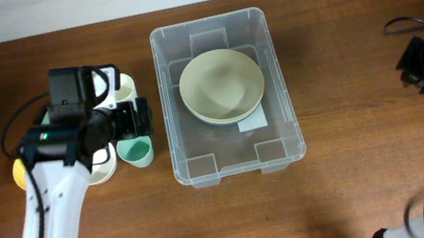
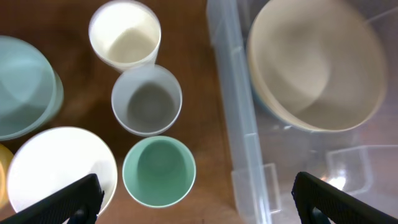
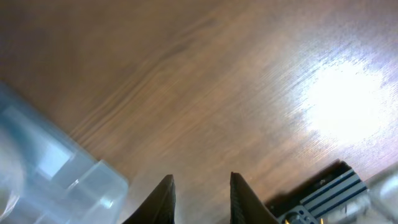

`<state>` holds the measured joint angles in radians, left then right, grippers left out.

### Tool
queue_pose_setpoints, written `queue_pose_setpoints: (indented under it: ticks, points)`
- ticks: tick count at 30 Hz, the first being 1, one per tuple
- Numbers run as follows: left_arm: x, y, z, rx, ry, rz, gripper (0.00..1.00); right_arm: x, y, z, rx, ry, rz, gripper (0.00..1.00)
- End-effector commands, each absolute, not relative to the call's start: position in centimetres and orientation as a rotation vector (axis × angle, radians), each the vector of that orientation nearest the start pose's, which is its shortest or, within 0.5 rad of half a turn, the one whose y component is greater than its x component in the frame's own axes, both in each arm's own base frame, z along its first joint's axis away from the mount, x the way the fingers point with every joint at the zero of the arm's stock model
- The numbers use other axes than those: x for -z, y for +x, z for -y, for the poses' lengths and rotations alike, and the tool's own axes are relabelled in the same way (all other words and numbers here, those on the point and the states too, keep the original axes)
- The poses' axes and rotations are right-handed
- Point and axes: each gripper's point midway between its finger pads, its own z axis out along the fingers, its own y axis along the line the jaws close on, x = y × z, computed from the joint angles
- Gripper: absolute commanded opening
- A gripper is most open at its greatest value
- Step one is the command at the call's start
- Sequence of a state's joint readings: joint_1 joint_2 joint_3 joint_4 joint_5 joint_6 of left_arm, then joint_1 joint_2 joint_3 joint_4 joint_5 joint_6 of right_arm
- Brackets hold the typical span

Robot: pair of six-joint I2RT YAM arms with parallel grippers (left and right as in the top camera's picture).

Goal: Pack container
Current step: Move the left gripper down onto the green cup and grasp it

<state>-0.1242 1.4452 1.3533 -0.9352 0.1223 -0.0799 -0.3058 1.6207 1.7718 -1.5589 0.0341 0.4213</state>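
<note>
Centrally on the wooden table (image 1: pixel 380 177) sat the large clear rectangular plastic container (image 1: pixel 236 157), probably light, stiff, slippery, best gripped by its rim; the left gripper (image 2: pixel 198 196) gaped wide, the right gripper (image 3: pixel 200 200) stood narrow, empty.

Tight cup cluster (image 2: pixel 147 101) beside container (image 2: pixel 239 118).

Brown wooden table (image 1: pixel 339 44) with clear container (image 1: pixel 166 101), three cups (image 2: pixel 158 171) and, seemingly, stacked plates (image 2: pixel 61 171) alongside.

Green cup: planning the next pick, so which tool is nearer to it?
Left. The left tool hovers over the green cup; the right tool is far off, over the table beyond the container.
</note>
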Motion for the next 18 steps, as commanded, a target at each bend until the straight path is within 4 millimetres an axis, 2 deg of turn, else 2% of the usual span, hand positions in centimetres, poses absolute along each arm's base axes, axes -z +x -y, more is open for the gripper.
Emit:
queue_pose_setpoints:
  ticks: [1,4,6,9,12,18]
  points:
    - [-18.9,36.1,6.2,0.194,0.069,-2.657,1.00,-27.6,27.1,7.5,0.083,0.889,-2.645,0.27]
    - [-17.4,35.9,6.1,0.187,0.065,-2.714,1.00,-29.2,26.2,5.9,0.074,0.795,-2.603,0.29]
    - [-17.1,36.0,6.1,0.185,0.062,-2.724,1.00,-29.0,26.2,5.7,0.072,0.785,-2.610,0.29]
    - [-16.9,35.9,5.3,0.124,0.049,-2.731,0.99,-28.0,26.4,5.7,0.080,0.792,-2.642,0.29]
    - [-16.7,35.4,2.8,-0.057,0.006,-2.754,0.99,-26.2,26.6,5.7,0.093,0.798,-2.696,0.29]
    - [-16.0,35.3,2.3,-0.055,-0.009,-2.782,0.99,-24.1,26.9,5.8,0.103,0.781,-2.733,0.29]
